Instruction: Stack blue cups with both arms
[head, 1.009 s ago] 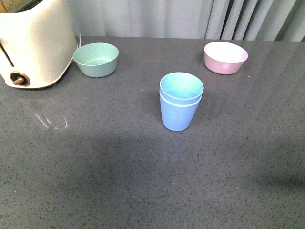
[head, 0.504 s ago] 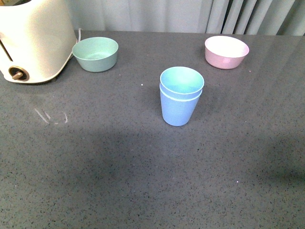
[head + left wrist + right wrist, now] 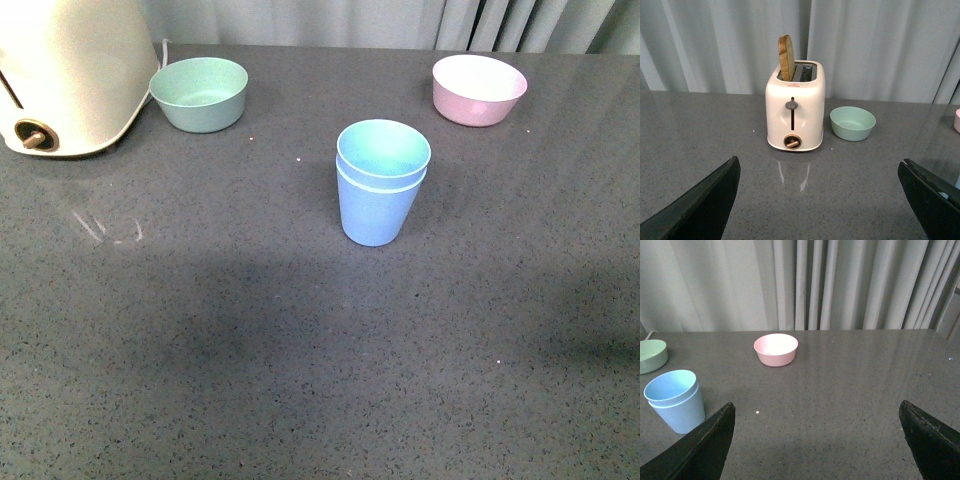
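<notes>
Sitting nested upright mid-table: blue cups, clear of both far-edge bowls. Left gripper and right gripper are hanging wide open, holding nothing.

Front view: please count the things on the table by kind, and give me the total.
Blue cups: 2, one nested inside the other
Bowls: 2, the mint-green bowl and the pink bowl
Toaster: 1, only partly in the picture
Total: 5
</notes>
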You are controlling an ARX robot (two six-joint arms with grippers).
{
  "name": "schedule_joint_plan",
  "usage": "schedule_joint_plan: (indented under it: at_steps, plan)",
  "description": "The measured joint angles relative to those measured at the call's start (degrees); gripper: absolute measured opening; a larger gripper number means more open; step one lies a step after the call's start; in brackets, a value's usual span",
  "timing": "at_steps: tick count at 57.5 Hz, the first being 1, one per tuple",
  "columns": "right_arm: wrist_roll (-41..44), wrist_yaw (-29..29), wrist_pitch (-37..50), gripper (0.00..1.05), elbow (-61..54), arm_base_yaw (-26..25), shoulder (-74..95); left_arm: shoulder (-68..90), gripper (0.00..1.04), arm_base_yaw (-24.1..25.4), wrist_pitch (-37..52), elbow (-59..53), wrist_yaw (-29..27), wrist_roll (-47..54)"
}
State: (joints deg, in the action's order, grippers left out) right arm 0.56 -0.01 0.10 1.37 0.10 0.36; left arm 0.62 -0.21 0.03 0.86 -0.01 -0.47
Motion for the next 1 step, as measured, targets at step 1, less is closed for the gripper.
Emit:
schedule_joint_plan:
  at_steps: [1]
  plan:
    - [0.00, 0.00, 0.00, 0.96, 0.00, 0.00, 0.00, 0.00, 0.96, 0.00, 0.00, 0.00, 0.00, 0.00]
